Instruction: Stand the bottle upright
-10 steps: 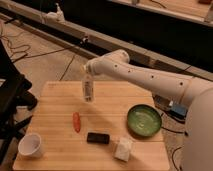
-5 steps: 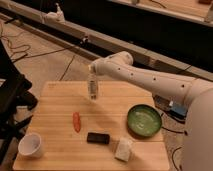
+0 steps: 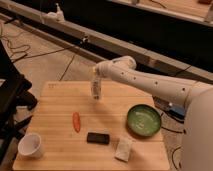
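Note:
The bottle [image 3: 95, 88] is slim and white with a dark label. It hangs nearly upright in my gripper [image 3: 96, 76], its lower end well above the wooden table [image 3: 55, 100] near the back middle. The gripper sits at the bottle's top, at the end of my white arm [image 3: 150, 82], which reaches in from the right. The gripper is shut on the bottle.
A green bowl [image 3: 143, 120] sits at the right. A black phone-like block [image 3: 98, 138] and a whitish packet [image 3: 123, 148] lie near the front. An orange-red carrot-like item [image 3: 76, 121] lies left of centre. A white cup [image 3: 30, 145] stands front left. Cables run on the floor behind.
The gripper with the bottle has moved slightly right and lower, toward the table surface. The other objects have not moved.

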Controlling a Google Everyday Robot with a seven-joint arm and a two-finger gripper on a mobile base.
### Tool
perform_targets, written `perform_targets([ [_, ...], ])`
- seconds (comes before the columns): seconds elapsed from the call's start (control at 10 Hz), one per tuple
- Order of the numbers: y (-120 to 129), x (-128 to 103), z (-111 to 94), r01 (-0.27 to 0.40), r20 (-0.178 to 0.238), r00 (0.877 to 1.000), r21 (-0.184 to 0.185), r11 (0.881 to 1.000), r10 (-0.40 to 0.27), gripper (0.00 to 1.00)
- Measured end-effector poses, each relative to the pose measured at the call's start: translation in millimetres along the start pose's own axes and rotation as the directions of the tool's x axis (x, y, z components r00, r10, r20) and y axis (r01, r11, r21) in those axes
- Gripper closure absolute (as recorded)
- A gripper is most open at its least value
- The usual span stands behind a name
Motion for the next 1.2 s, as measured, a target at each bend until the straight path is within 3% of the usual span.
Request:
perform_targets([
  [1.2, -31, 36, 14, -0.127, -0.042, 0.991, 0.07, 0.989, 0.13, 1.0],
])
